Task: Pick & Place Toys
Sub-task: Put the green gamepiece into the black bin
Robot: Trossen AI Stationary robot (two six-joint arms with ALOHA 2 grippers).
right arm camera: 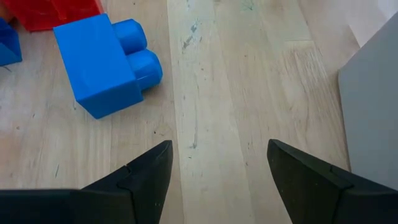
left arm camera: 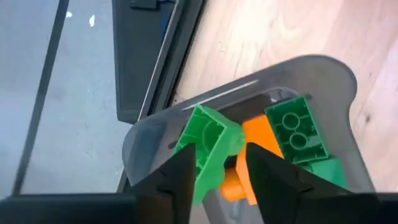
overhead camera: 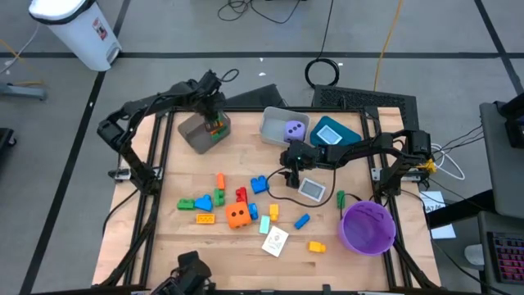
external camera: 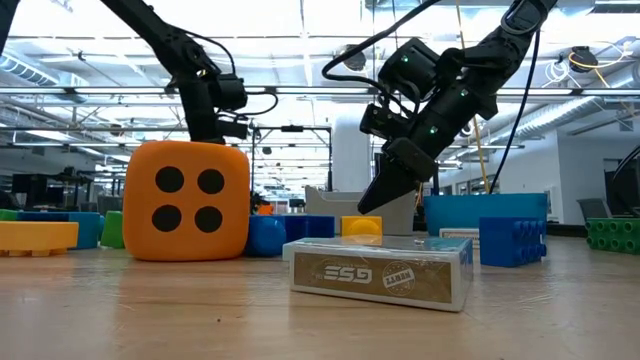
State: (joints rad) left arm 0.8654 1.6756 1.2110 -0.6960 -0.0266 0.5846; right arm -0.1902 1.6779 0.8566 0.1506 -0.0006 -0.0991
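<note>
My left gripper (overhead camera: 214, 123) is over the brown-grey bin (overhead camera: 196, 135) at the far left, opening to let go of a green block (left arm camera: 208, 146). Orange (left arm camera: 261, 134) and green (left arm camera: 295, 127) blocks lie in the bin below. My right gripper (overhead camera: 292, 161) is open and empty, pointing down just above the table beside the grey bin (overhead camera: 274, 123), which holds the purple die (overhead camera: 293, 129). A blue block (right arm camera: 102, 62) lies just ahead of it. Loose blocks, the orange die (overhead camera: 238, 215) and cards (overhead camera: 276, 241) lie on the table's near half. My left gripper has the green block (left arm camera: 205, 155) between its two fingers, coming from above. The block is tilted, its hollow underside toward the camera, and is being let go into the bin. An orange piece (left arm camera: 231, 182) shows between the fingers beside it; whether the fingers touch that too, I cannot tell.
A teal bin (overhead camera: 332, 133) stands right of the grey bin. The purple round bowl (overhead camera: 367, 225) stands at the near right. A white-blue card (overhead camera: 312, 189) and a black cable (overhead camera: 278, 176) lie near my right gripper. In the low view a card box (external camera: 380, 272) lies in front.
</note>
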